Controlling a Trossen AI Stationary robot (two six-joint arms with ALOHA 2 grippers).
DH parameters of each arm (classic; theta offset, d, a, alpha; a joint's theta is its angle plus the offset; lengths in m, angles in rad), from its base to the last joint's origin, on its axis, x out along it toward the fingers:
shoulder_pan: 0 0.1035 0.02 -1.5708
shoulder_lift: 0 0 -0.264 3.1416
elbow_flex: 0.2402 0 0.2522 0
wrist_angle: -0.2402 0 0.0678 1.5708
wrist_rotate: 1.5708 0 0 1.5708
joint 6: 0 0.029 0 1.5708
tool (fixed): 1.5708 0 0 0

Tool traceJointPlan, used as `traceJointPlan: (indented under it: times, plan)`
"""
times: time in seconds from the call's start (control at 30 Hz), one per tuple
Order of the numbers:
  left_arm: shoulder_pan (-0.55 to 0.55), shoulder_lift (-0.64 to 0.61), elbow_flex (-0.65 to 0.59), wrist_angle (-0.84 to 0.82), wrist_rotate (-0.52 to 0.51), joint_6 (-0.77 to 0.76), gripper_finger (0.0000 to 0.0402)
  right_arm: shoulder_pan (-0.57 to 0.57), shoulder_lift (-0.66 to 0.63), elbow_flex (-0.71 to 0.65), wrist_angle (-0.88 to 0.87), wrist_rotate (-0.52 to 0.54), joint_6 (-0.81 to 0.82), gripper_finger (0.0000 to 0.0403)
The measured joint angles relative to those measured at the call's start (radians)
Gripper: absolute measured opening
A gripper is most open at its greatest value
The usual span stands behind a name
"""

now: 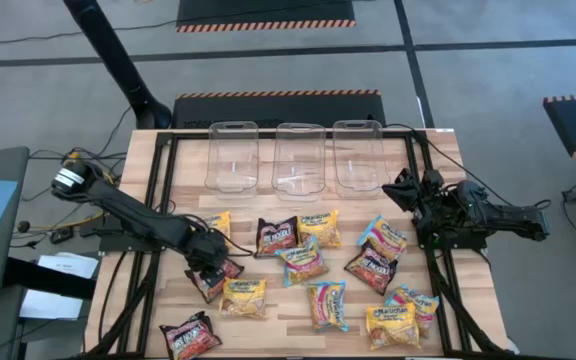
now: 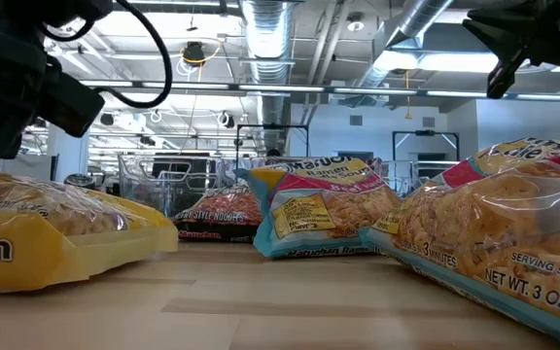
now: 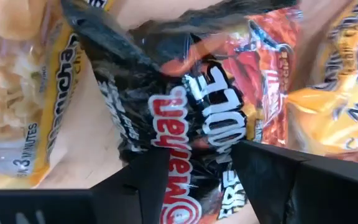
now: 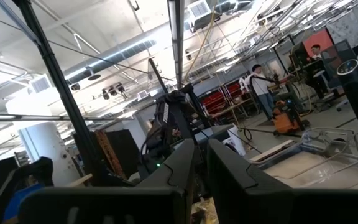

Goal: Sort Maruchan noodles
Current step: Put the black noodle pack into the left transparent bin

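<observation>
Left pincer (image 3: 194,165) spread over the dark maroon packet (image 3: 197,93) on the surface's left side; grasp step. You need to drop and pinch next, then carry to a tub (image 1: 233,155). Right pincer (image 1: 418,205) idles, nearly pressed together.

A big industrial workshop — bare ceiling ducts (image 2: 270,39) and strip lights overhead, hazard-striped floor mats (image 1: 268,25), red storage racks (image 4: 225,99), people (image 4: 263,90) at far benches.
</observation>
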Motion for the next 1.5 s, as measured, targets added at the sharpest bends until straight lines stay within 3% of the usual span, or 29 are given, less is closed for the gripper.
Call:
traceJointPlan:
  times: [0.17,0.53,1.13,1.5]
  plan:
    - [-0.002,0.017,0.0,0.013,-0.001,0.0,0.0135,0.0,0.0,0.0,0.004,0.0,0.0,0.0069]
    - [-0.002,0.023,0.02,-0.004,-0.027,0.068,0.0012,0.0,0.0,0.0,0.004,0.0,0.0,0.0069]
    - [-0.002,0.026,0.177,-0.053,-0.047,0.233,0.0001,0.0,0.0,0.0,0.004,0.0,0.0,0.0069]
    - [-0.002,0.025,0.269,-0.168,-0.146,0.283,0.0,0.0,0.0,0.0,0.004,0.0,0.0,0.0069]
